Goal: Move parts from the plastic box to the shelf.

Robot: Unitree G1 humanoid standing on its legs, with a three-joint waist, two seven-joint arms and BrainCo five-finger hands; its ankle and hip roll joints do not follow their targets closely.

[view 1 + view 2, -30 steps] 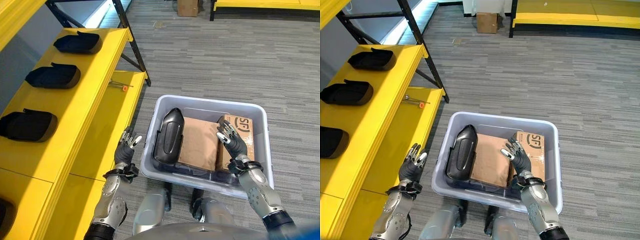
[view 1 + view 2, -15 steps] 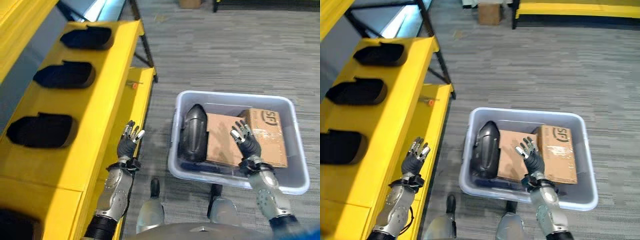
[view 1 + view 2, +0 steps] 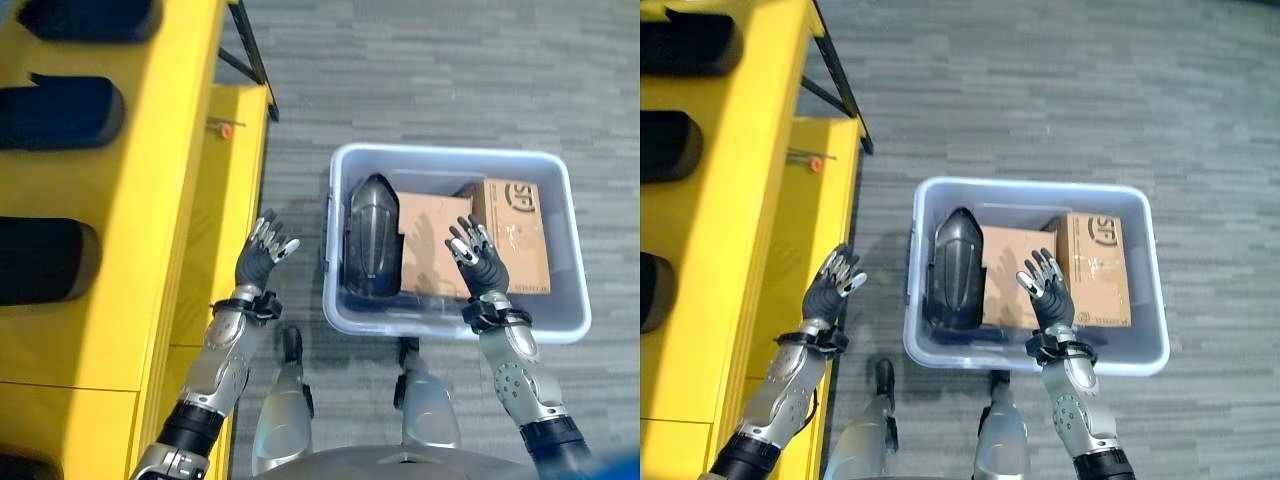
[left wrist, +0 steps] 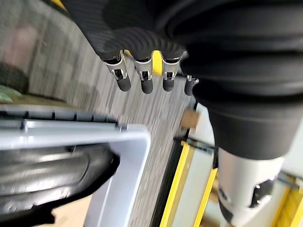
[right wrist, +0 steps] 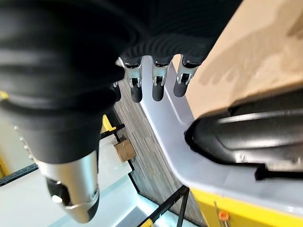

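Pale grey plastic box [image 3: 455,320] on floor, black curved part [image 3: 371,250] inside, right robot hand [image 3: 478,265] spread wide above box, left robot hand [image 3: 259,258] spread wide beside box, both empty

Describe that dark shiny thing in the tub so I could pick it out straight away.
Find the pale plastic box on the grey carpet, right of the yellow shelf. The black part lies along its left side, beside two cardboard boxes. It alone is glossy black and rounded, tapering to a blunt point; its neighbours are brown and square-edged.
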